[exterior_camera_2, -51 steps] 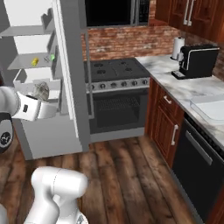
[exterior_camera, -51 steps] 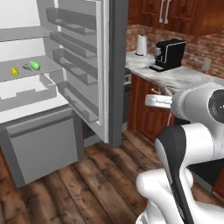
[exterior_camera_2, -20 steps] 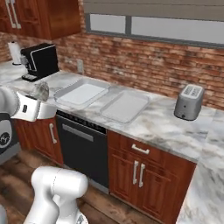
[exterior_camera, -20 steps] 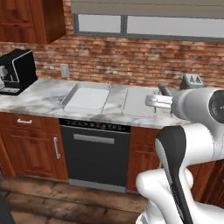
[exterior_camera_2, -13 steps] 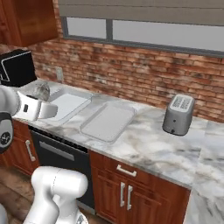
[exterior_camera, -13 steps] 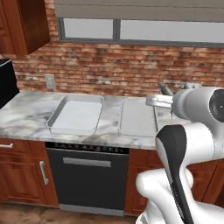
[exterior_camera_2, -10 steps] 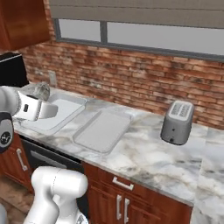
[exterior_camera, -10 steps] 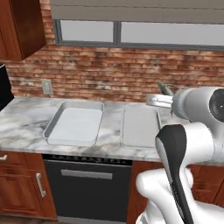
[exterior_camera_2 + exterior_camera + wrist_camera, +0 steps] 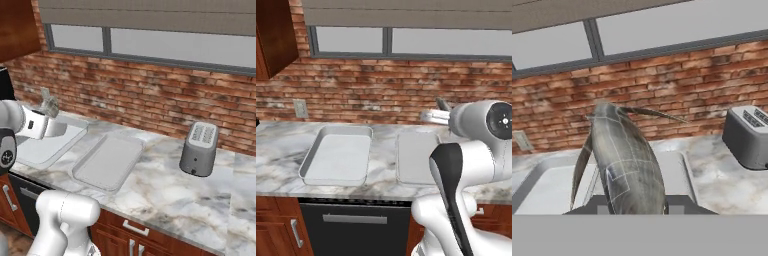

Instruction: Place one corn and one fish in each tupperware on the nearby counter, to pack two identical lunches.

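Note:
My gripper (image 9: pixel 439 109) is shut on a dark-grey fish (image 9: pixel 442 104) and holds it in the air. The fish (image 9: pixel 624 160) rises large before the wall in the hand view and hides the gripper (image 9: pixel 632 206). It also shows as a fish (image 9: pixel 50 103) in the gripper (image 9: pixel 50 115) at the left of the right base view. Two pale-grey tupperware trays lie side by side on the marbled counter (image 9: pixel 276 150): a deeper left tray (image 9: pixel 308 162) and a flatter right tray (image 9: pixel 401 160). In the right base view my arm covers part of the left tray (image 9: pixel 75 131), beside the right tray (image 9: pixel 107 160). The corn is out of view.
A grey toaster (image 9: pixel 200 150) stands on the counter to the right of the trays, also seen as the toaster (image 9: pixel 747 137) in the hand view. A brick wall with a window (image 9: pixel 386 40) backs the counter. A dishwasher front (image 9: pixel 353 230) sits below the trays.
The whole picture has shifted: the base drove from the open fridge along the counter, bringing both trays in front of me. My gripper stayed shut on the fish.

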